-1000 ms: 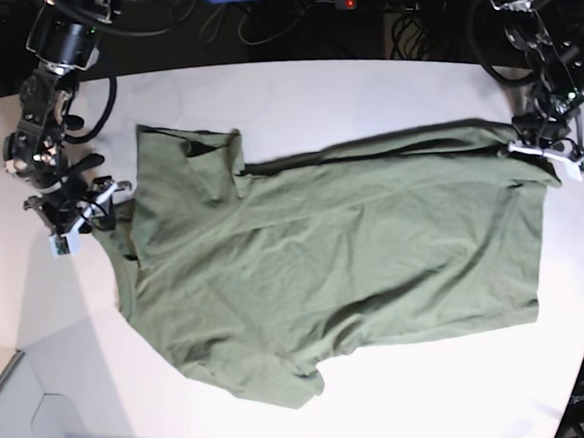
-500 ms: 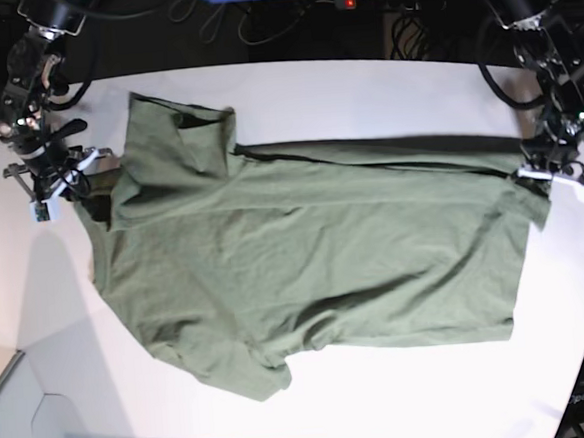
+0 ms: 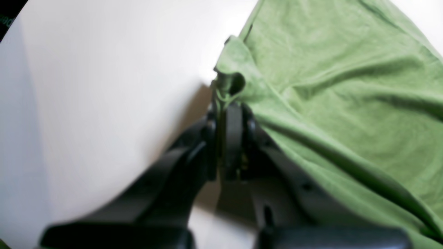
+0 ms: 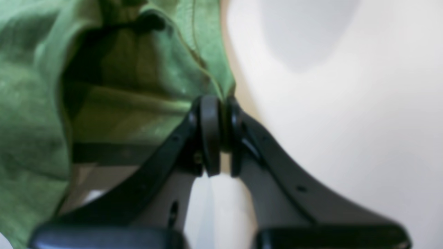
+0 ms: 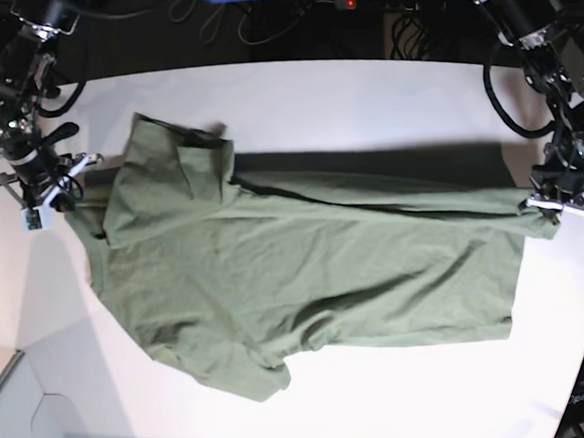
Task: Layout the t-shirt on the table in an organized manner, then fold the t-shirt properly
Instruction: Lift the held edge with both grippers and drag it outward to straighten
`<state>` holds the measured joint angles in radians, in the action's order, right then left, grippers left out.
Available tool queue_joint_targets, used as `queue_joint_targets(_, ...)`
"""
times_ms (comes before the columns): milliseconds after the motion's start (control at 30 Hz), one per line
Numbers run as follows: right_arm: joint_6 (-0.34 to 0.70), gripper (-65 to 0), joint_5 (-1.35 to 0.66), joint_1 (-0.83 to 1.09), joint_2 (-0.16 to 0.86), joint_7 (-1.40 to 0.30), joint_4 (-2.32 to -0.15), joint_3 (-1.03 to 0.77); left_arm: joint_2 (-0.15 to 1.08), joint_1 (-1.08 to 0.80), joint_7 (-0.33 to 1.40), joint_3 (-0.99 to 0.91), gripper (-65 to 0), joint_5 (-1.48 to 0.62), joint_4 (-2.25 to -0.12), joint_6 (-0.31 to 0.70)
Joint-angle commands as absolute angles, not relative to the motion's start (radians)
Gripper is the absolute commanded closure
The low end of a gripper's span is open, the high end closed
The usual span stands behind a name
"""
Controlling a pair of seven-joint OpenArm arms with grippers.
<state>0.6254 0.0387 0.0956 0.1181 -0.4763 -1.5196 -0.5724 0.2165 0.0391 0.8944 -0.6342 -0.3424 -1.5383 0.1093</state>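
The plain olive-green short-sleeved cotton t-shirt [image 5: 306, 278] lies spread across the middle of the large white matte desk [image 5: 383, 92], well inside its curved edge. One sleeve is folded over at the far side of the base view and the other trails toward the near edge. You should judge this garment light, limp and wrinkly: it has no stiffness, it will sag between any two held points, and it will drag on the surface instead of sliding cleanly. Take it at hems, seams or corners, where the doubled cloth gives a firmer bite; a pinch in mid-panel would only bunch it.

Your left hand [image 3: 226, 114] is at the shirt's hem end, on the right of the base view. Its jaws are closed on a small puckered fold of the hem edge, with the cloth running taut away from it. The shirt body lies entirely to one side of that hand, bare desk to the other.

Your right hand [image 4: 216, 114] is at the neck and shoulder end. Its jaws are closed together on the very edge of the cloth, at a stitched seam. The grip looks shallow, so you should expect it may slip under tension. Between the two hands the far edge of the shirt appears raised off the desk, casting a dark shadow beneath it.
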Motion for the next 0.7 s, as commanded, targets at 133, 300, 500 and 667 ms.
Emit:
queue_joint_targets(133,0.615,0.0,0.036,0.054,0.159,-0.456,-1.580,-0.587,0.237,0.076,0.869,-0.639,0.0,-0.340,-1.584,0.105)
queue_joint_targets(300,0.615,0.0,0.041,-0.108,0.206,-0.486,-1.543,-0.490,0.240,0.266,0.937,-0.636,0.0,-0.329,-1.509,0.099)
queue_joint_targets(500,0.615,0.0,0.039,-0.269,0.311,-0.766,-1.369,-0.372,0.321,0.403,1.092,-0.550,0.0,-0.331,-1.353,0.097)
queue_joint_targets(667,0.615,0.0,0.036,-0.156,0.309,-0.699,-1.432,-0.374,0.338,0.338,1.076,-0.538,0.0,-0.335,-1.353,0.104)
